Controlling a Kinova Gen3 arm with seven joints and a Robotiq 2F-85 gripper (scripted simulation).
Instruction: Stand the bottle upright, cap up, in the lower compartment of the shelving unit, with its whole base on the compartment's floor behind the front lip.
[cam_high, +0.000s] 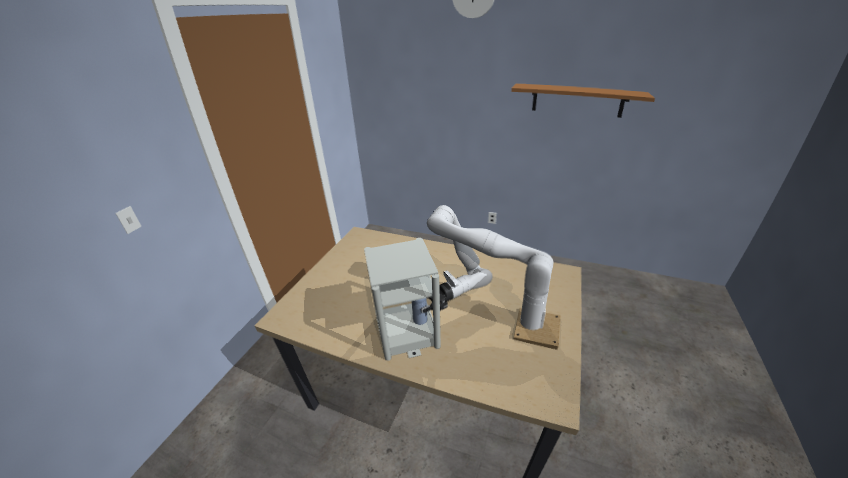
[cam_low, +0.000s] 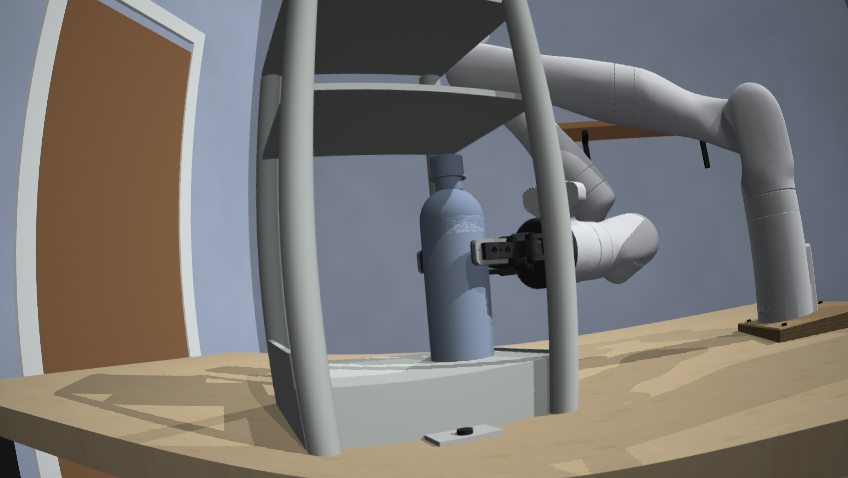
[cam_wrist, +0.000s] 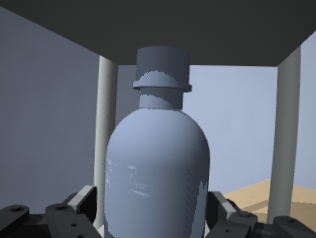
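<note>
1. The bottle (cam_high: 419, 311) (cam_low: 457, 279) (cam_wrist: 157, 165) stands upright, cap (cam_low: 446, 166) (cam_wrist: 162, 67) at the top, in the lower compartment of the grey shelving unit (cam_high: 400, 261) (cam_low: 296, 178) (cam_wrist: 287, 150), which sits on a wooden table (cam_high: 504, 368) (cam_low: 682, 403).

2. The jaws are open around the bottle, gripping nothing. Their pads (cam_low: 476, 252) (cam_wrist: 86, 200) stand at opposite sides of its body, below the shoulder. The wrist view shows a narrow gap on the left side only, so the bottle is between the jaws but doesn't appear gripped.

3. The step in hand looks like the release, with the placing itself probably done. The bottle's base appears to rest on the compartment's floor. From these angles, the base's clearance behind the front lip is hard to confirm.

4. The next move calls for backing the arm (cam_high: 492, 240) (cam_low: 611, 89) straight out, level, towards its own base, with the pads kept from pushing the bottle. Any sideways drift could nudge or tip it. Lifting too soon could bring the jaws towards the cap or the shelf (cam_low: 415, 118) (cam_wrist: 165, 30) above.
</note>
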